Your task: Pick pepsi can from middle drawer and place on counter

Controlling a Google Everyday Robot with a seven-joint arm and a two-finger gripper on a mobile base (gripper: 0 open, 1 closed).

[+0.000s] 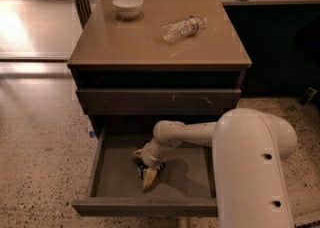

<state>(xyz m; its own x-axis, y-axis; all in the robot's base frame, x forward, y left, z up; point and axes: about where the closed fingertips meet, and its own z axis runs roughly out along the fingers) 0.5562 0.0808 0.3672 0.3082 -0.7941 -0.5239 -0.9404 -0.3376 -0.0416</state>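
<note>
Fingers (148, 181) spread open astride pepsi can (142, 172) inside open middle drawer (115, 184), bowl (127, 6) and plastic bottle (182, 28) atop counter (125, 42)

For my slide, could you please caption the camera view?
Gripper at the pepsi can inside the open middle drawer.

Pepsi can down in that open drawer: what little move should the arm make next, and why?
Probably a short lift straight up, once the hold is sure. The gripper is down in the middle drawer, right at the pepsi can, which lies on the drawer floor. The counter it must reach sits well above, past the drawer walls.
</note>
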